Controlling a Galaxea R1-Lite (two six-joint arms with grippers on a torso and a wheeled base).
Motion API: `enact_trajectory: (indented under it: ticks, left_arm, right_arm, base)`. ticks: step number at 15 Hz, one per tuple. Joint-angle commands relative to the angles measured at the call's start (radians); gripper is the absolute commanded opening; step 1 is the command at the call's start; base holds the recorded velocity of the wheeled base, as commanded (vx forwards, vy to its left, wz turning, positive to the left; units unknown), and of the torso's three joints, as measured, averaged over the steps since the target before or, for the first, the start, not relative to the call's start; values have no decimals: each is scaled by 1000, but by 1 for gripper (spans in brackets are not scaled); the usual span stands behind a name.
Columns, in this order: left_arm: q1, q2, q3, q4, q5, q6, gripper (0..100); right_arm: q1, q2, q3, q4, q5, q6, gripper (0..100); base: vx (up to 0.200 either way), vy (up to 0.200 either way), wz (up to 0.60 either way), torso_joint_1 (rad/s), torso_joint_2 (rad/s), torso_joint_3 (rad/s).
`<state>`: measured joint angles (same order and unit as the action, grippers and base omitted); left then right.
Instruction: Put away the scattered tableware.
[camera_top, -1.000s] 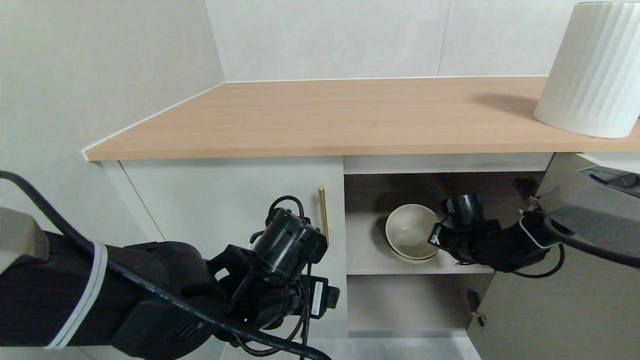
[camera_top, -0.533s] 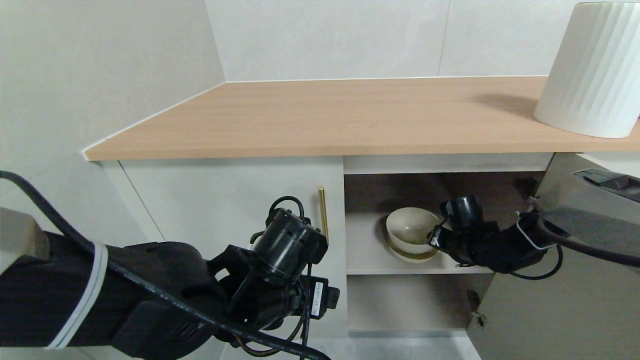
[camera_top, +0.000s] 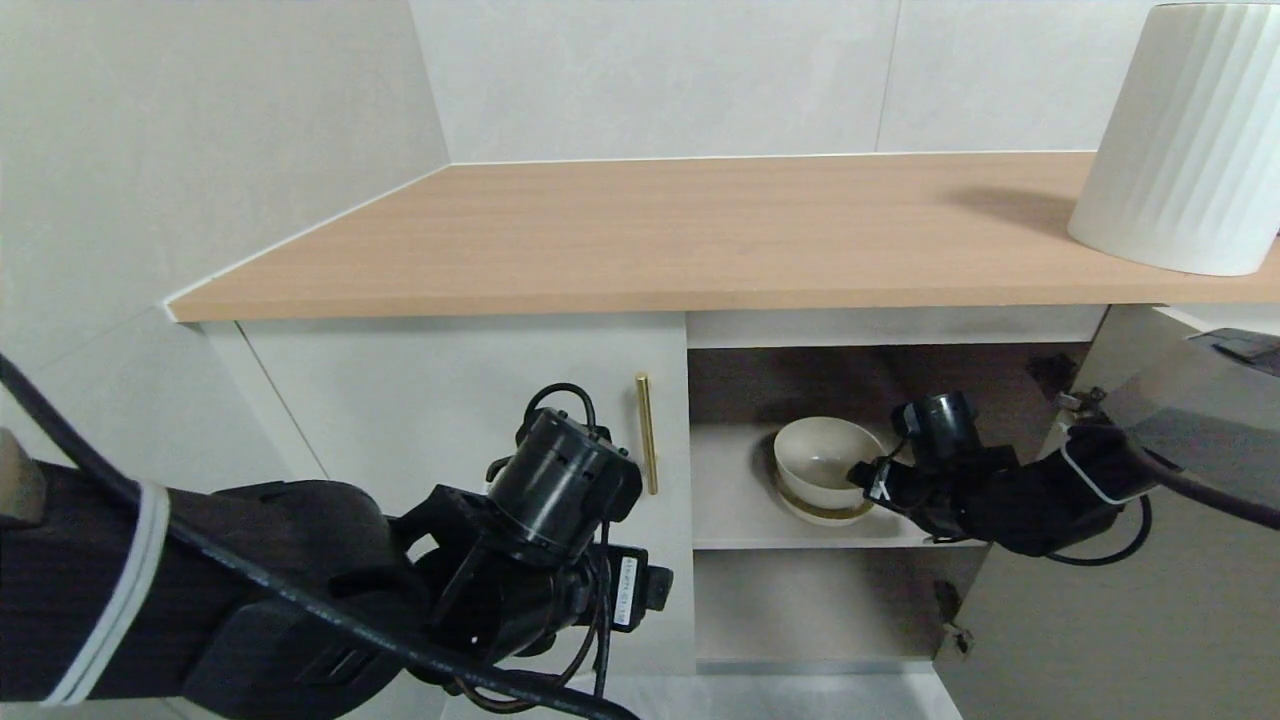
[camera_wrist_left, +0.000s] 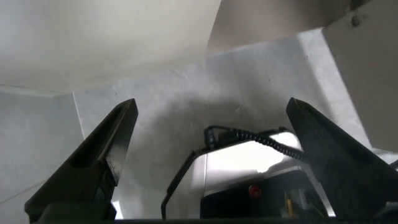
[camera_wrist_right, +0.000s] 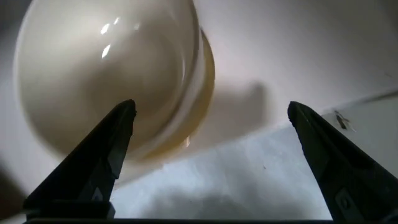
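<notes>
The cream bowl is seen nested in a second bowl on the cabinet shelf. The right gripper is held just beside its rim, fingers spread wide and nothing pinched; contact with the rim cannot be told. The placing is judged done, so a clean retreat is called for: the fingers are best kept apart and drawn straight back, clear of the rim and the open door. The left gripper is hung low, spread and empty.

Spread fingers over pale grey floor
</notes>
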<state>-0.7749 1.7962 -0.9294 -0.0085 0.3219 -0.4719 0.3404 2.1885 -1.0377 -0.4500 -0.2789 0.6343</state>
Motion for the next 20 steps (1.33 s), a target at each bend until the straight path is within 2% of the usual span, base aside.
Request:
enact_trajectory:
  ticks: [1,4,5,7,8,9,10,11,12,16,18,20]
  left_arm:
    - [49,-156,49,2,20,9,100]
    - [100,-362,115,-4,20,50,100]
    - [124,-406,133,-7,19,52,100]
    - [195,-459,164,-19,17,67,100]
    - [201,-462,169,-22,17,70,100]
    - [243,-480,195,-51,17,107,100]
    - [243,-483,205,-61,16,110,100]
    - [243,-483,205,-61,16,110,100]
    - [238,-469,210,-64,6,111,100]
    - [221,-462,213,-64,-14,111,100]
    - [220,-455,215,-64,-14,111,100]
    - [220,-425,216,-64,-11,108,100]
  right_arm:
    - [63,-293,165,8,57,-93,100]
    - [94,-567,260,119,153,-162,100]
    - [92,-624,292,126,170,-188,100]
    - [95,-730,337,160,162,-231,100]
    - [97,-744,338,172,159,-237,100]
    - [100,-846,321,329,153,-254,100]
    - [100,-891,298,429,162,-254,100]
    - [100,-891,298,429,162,-254,100]
    - [117,-926,288,534,165,-252,100]
    - [178,-926,300,539,156,-248,100]
    - [178,-929,301,539,152,-248,100]
    - [180,-931,303,541,133,-251,100]
  base:
    - [0,0,0,0,0,0]
    - [0,0,0,0,0,0]
    - [0,0,0,0,0,0]
    - [0,0,0,0,0,0]
    - [0,0,0,0,0,0]
    - [0,0,0,0,0,0]
    - [0,0,0,0,0,0]
    - [0,0,0,0,0,0]
    - [0,0,0,0,0,0]
    - [0,0,0,0,0,0]
    - [0,0,0,0,0,0]
    - [-200,0,0,2,2,-5]
